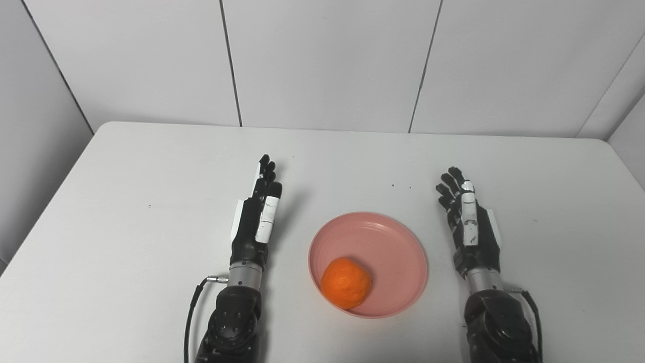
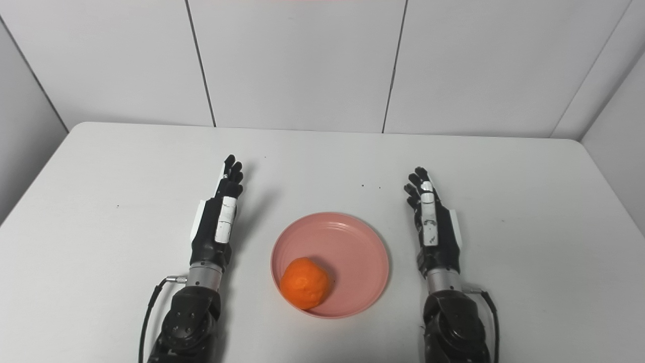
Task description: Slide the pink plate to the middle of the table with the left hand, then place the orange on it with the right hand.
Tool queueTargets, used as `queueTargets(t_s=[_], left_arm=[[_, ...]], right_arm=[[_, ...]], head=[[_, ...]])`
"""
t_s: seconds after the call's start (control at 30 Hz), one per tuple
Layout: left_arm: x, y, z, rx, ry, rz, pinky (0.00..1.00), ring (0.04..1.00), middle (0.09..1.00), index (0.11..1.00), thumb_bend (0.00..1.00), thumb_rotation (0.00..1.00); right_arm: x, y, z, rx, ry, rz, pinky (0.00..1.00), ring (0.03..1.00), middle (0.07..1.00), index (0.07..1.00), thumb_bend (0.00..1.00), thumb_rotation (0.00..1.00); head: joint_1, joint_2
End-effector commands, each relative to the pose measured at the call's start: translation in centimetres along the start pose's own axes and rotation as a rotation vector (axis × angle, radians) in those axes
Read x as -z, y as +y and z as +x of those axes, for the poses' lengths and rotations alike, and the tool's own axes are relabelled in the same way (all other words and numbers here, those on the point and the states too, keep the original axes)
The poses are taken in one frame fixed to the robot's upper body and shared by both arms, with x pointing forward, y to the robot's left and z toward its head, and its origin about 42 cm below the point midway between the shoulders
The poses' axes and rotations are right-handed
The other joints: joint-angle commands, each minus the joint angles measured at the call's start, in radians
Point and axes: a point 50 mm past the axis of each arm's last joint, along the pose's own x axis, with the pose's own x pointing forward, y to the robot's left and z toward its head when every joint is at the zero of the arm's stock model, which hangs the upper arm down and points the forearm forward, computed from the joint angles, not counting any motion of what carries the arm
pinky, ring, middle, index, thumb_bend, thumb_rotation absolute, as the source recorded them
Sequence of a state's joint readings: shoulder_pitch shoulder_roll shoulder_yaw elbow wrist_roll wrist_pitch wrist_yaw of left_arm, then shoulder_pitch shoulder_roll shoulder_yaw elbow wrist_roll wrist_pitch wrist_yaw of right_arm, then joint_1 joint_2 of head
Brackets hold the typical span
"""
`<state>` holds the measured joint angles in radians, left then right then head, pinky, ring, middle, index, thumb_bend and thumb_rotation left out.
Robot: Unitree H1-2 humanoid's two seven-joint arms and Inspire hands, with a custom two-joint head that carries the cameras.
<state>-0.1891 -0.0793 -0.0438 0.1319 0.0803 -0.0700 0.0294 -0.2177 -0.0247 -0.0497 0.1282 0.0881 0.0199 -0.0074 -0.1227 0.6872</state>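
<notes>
Orange (image 1: 346,289) sits on the near left of your pink plate (image 1: 393,242), mid-desk (image 1: 126,201) (job looks done). Your left hand (image 1: 257,217) and right hand (image 1: 468,222) flank it, both released, fingers straight, parked clear of the plate.

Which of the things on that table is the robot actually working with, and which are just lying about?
Part of the job:
pink plate, near the table's middle
orange, resting on the plate's near-left part
left hand, open, left of the plate
right hand, open, right of the plate

Just lying about:
a few dark specks on the white table
</notes>
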Motion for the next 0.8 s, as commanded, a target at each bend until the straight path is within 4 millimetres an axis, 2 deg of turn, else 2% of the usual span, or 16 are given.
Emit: queueTargets(t_s=[0.0, 0.43, 0.77], left_arm=[[0.23, 0.77, -0.2, 0.021, 0.024, -0.001, 1.0, 1.0, 1.0, 1.0, 0.88, 1.0], [-0.05, 0.85, 0.09, 0.029, 0.077, -0.042, 1.0, 1.0, 1.0, 1.0, 0.88, 1.0], [-0.02, 1.02, -0.02, 0.024, 0.118, -0.11, 1.0, 1.0, 1.0, 1.0, 0.91, 1.0]], right_arm=[[0.58, 0.16, -0.56, -0.02, 0.044, -0.018, 1.0, 0.947, 0.94, 0.947, 0.83, 1.0], [0.64, -0.17, -1.07, -0.035, 0.066, -0.108, 1.0, 0.961, 0.947, 0.942, 0.81, 1.0], [0.61, -0.06, -1.15, -0.05, 0.05, -0.135, 1.0, 0.961, 0.946, 0.935, 0.85, 1.0]], head=[[-0.003, 0.004], [-0.008, 0.018], [-0.005, 0.02]])
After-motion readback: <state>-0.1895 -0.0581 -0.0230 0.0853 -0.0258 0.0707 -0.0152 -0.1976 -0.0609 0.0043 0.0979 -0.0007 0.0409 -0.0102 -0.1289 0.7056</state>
